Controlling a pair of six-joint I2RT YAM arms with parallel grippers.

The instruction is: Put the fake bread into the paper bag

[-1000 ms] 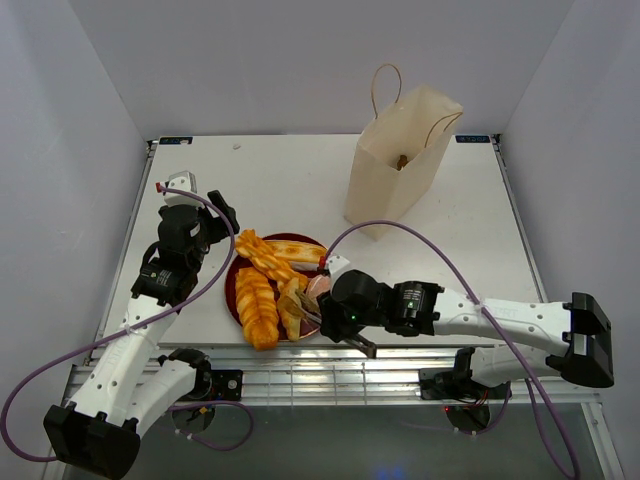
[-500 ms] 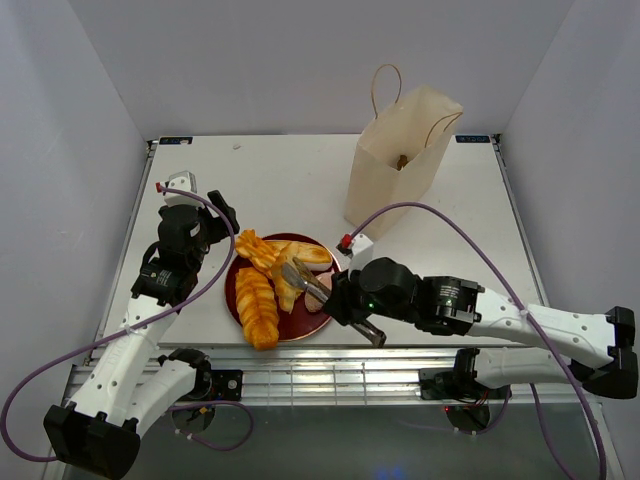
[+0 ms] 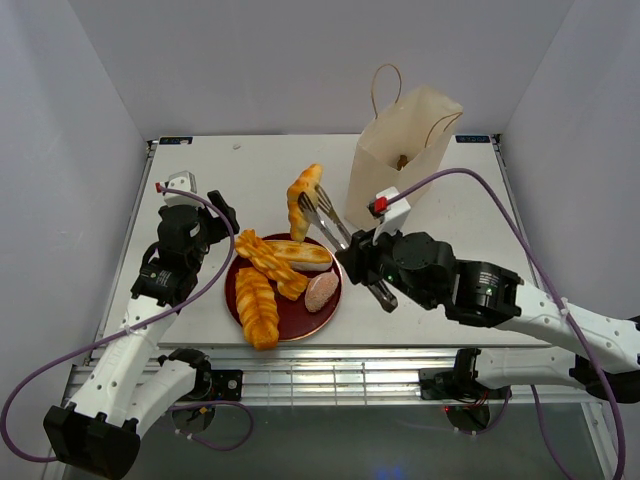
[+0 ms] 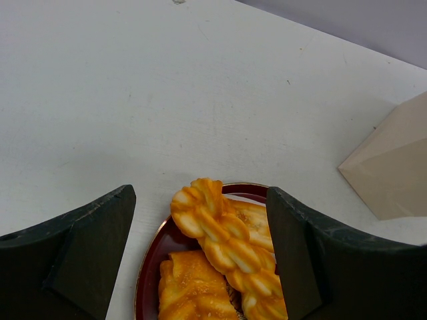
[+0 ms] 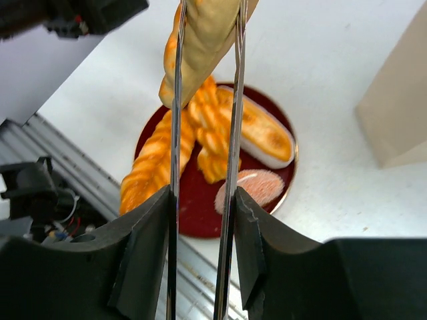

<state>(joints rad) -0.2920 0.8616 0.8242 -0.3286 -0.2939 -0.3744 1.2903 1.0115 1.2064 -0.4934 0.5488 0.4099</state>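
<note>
Lifted bread: golden twisted loaf [image 3: 304, 195], up in the air, pinched in the tongs [image 3: 327, 215], just left of the paper bag [image 3: 400, 160], not yet over its open top.
Other bread: two twisted loaves, a long pale roll [image 3: 300, 253] and a pinkish-brown piece [image 3: 322, 291], lying on the red plate [image 3: 290, 338].
Paper bag: standing at the back right of the bench [image 3: 250, 165], mouth open, a small brown thing showing inside.
Right fingers [image 3: 368, 272]: squeezed tight on the tong handles, so the tong arms press the loaf from both sides.
Left fingers [image 3: 222, 213]: spread wide, holding nothing, hanging near the left side of the plate.
Could go wrong, slip: shiny loaf held only by two thin metal arms; may slide or twist out and fall on the bench.
Could go wrong, bump: tongs or loaf may hit the bag's edge or catch a loop handle; a light bag may tip or scoot away.
Could go wrong, miss: letting go too soon would drop the loaf beside the bag.
Writing: none to read; small labels at the bench's back corners too tiny to tell.
</note>
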